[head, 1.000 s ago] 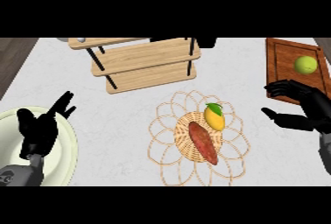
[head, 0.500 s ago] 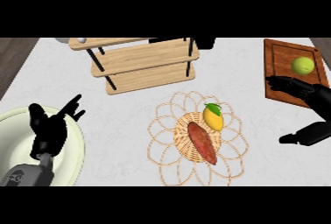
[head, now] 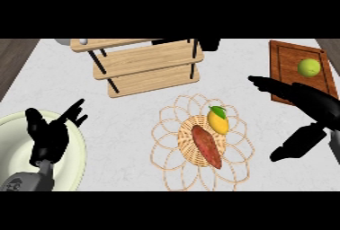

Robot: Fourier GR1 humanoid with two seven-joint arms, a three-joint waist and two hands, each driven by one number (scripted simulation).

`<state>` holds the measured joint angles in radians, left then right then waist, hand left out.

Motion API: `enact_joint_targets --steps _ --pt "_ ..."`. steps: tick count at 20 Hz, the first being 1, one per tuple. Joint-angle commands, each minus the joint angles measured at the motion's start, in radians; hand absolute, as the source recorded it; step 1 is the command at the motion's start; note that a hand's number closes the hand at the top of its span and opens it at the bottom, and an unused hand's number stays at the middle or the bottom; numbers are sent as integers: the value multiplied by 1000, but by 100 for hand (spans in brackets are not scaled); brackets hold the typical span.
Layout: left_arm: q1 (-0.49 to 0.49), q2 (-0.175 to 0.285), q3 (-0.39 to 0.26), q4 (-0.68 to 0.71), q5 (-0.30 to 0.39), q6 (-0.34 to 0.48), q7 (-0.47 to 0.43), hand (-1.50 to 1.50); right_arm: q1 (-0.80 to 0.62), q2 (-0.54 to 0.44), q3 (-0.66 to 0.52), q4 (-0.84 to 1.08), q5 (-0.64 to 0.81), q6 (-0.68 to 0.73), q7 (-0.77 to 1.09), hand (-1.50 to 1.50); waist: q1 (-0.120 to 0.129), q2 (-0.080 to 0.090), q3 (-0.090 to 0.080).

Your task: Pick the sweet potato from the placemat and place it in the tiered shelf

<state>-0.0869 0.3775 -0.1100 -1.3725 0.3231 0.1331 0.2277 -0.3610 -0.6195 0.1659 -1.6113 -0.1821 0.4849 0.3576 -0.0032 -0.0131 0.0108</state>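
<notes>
Reddish-brown and long, the sweet potato (head: 206, 146) lies in the middle of the woven placemat (head: 167, 134), slanting from upper left to lower right in your head view. Nothing has hold of it. A yellow lemon (head: 218, 120) with a green leaf sits just beside its upper end, also on the mat; you cannot tell from this angle whether the two touch.

Your right hand (head: 315, 105) hangs to the right of the placemat, apart from the sweet potato. Its fingers (head: 266, 83) are stretched out straight toward the upper left and its thumb points down toward the mat's right edge, so the hand is spread wide and grips nothing.

Beyond the mat's far edge, near it, stands the wooden tiered shelf (head: 149, 67) with black struts, its boards stepping back toward the top of the view. At the upper right a brown cutting board (head: 289, 54) carries a green lime (head: 309, 67); the right hand overlaps the board's lower corner. All of this sits on the pale tabletop (head: 252, 58).

Your left hand (head: 48, 137) rests at the lower left over a pale plate (head: 79, 150), fingers up and relaxed, holding nothing.
</notes>
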Motion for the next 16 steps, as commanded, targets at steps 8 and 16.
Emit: enact_joint_targets --steps 8,16 --pt "63 -53 -3 36 -12 -10 -6 0 -103 168 207 -133 206 -168 425 -150 11 11 -12" --pt "31 -52 21 6 -25 -4 71 0 -125 260 314 -122 297 -129 556 -150 9 12 -11"
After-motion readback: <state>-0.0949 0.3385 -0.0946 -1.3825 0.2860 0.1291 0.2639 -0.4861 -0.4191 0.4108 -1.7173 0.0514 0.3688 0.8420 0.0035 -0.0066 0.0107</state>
